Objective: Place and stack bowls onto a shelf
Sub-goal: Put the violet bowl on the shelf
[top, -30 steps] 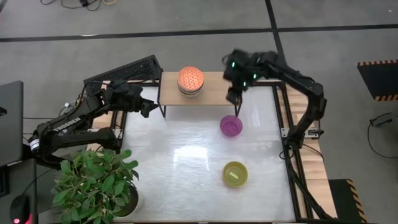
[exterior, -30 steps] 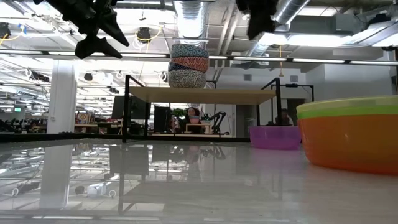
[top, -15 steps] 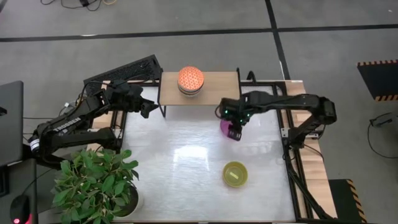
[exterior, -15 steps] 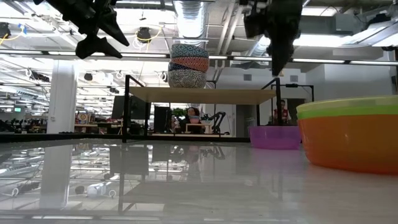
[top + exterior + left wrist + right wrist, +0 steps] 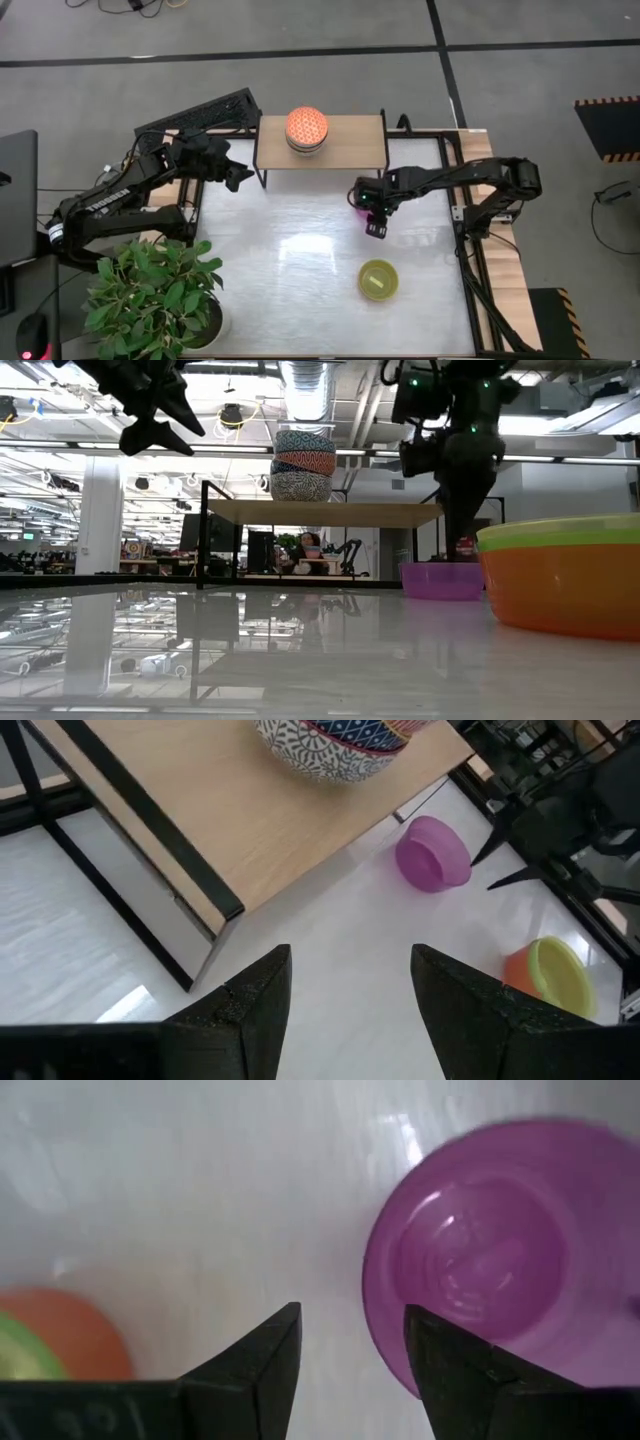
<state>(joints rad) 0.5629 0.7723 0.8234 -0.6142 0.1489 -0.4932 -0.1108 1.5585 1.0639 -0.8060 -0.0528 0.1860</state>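
Right end effector point(image 5: 375, 228): down low over the white tabletop point(image 5: 300, 260), fingers spread apart with nothing between them, sitting right at the near rim of the purple bowl point(image 5: 490, 1270). One finger looks like it's lined up with the rim, but can't say if it's touching.
Near stack: yellow-green bowl nested in an orange one point(image 5: 378, 279), closest to the front edge, on the right-arm side of the tabletop.
Purple bowl: upright on the tabletop, between that near stack and the shelf point(image 5: 345, 148), mostly hidden under the right arm from above.
Shelf: at the far edge, wood plank on thin black legs.
Shelf stack: four patterned bowls point(image 5: 304, 464) piled up toward the shelf's left end, orange-red one on top from overhead.
Left end effector point(image 5: 238, 172): hanging in the air off the shelf's left end, fingers partly open, holding nothing.
Plant point(image 5: 160, 295): leafy pot at the near left corner.
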